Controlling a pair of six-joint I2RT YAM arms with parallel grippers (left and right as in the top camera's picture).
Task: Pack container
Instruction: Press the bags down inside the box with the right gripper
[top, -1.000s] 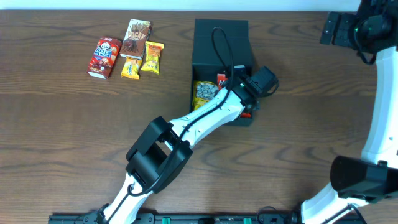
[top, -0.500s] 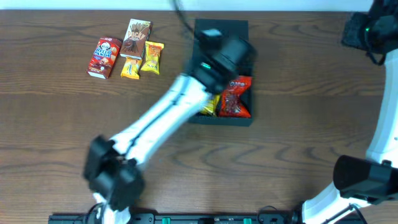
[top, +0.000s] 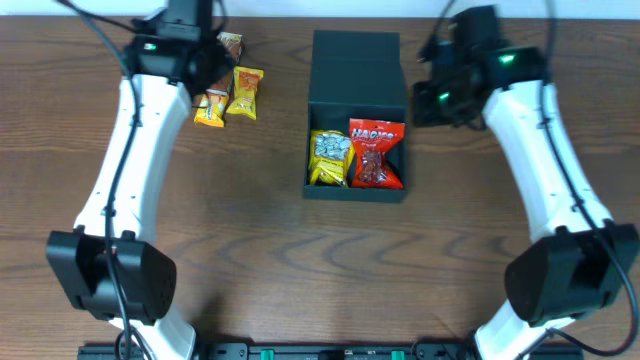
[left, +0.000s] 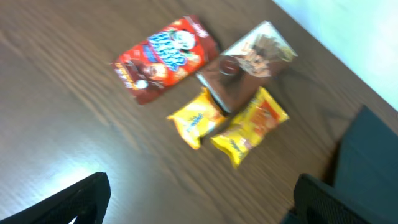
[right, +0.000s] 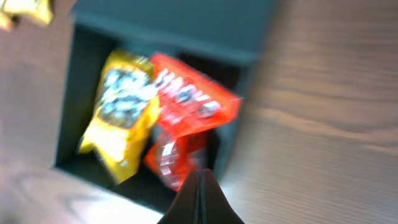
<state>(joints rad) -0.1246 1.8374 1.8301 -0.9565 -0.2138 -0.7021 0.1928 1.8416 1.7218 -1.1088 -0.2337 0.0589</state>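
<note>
The container is a black box with its flap lid open toward the far side. Inside it lie a yellow packet and a red packet, which also show as the yellow packet and the red packet in the right wrist view. My right gripper is shut and empty, hovering by the container's right wall. My left gripper is open and empty above the table, near a red snack box, a brown box and two yellow packets.
The loose snacks lie at the table's far left, where two yellow packets show beside my left arm. The table's far edge runs just behind them. The right arm stretches along the right side.
My left arm has swung from the container to the snacks at the far left, leaving the red packet in the box. My right arm has come in beside the box and its jaws have shut.
</note>
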